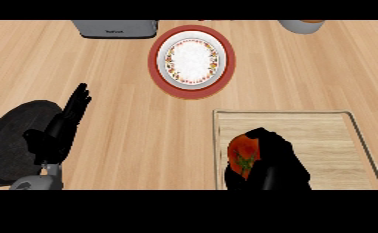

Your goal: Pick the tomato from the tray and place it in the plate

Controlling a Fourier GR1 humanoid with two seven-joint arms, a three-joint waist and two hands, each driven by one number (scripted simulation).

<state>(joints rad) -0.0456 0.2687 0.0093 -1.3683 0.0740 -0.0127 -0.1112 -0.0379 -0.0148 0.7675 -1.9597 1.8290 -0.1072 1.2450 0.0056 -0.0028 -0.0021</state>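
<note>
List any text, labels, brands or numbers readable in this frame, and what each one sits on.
Toaster, top left: a small dark mark on its front, maybe a brand, too blurred to read.
Plate: a red and yellow patterned ring on the rim, decoration only, no lettering.
Tray, tomato, and the grey vessel at the top right: no text visible.
Nothing can be quoted.
</note>
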